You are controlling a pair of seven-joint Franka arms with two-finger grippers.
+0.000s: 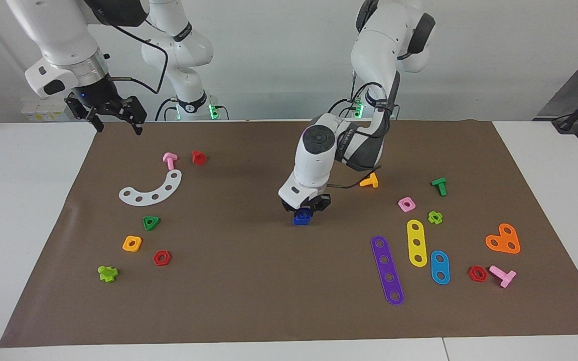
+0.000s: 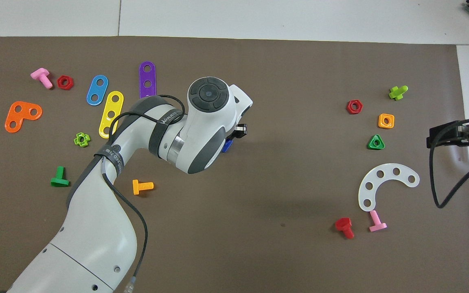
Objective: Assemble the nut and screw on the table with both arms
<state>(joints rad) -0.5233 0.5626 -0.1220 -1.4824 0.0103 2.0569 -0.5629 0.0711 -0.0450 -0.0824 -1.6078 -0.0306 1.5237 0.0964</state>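
Observation:
My left gripper is low over the middle of the brown mat, shut on a small dark-blue piece. That piece has a dark centre hole and looks like the nut. In the overhead view only a blue edge of the nut shows under the left wrist. The screw does not show as a separate thing; whether it sits in the nut is hidden. My right gripper hangs open and holds nothing, raised over the mat's edge at the right arm's end, and the right gripper also shows from above.
Around the left arm lie an orange bolt, pink square nut, green bolt and purple, yellow and blue strips. Toward the right arm's end lie a white curved plate, green triangular nut, orange nut and red pieces.

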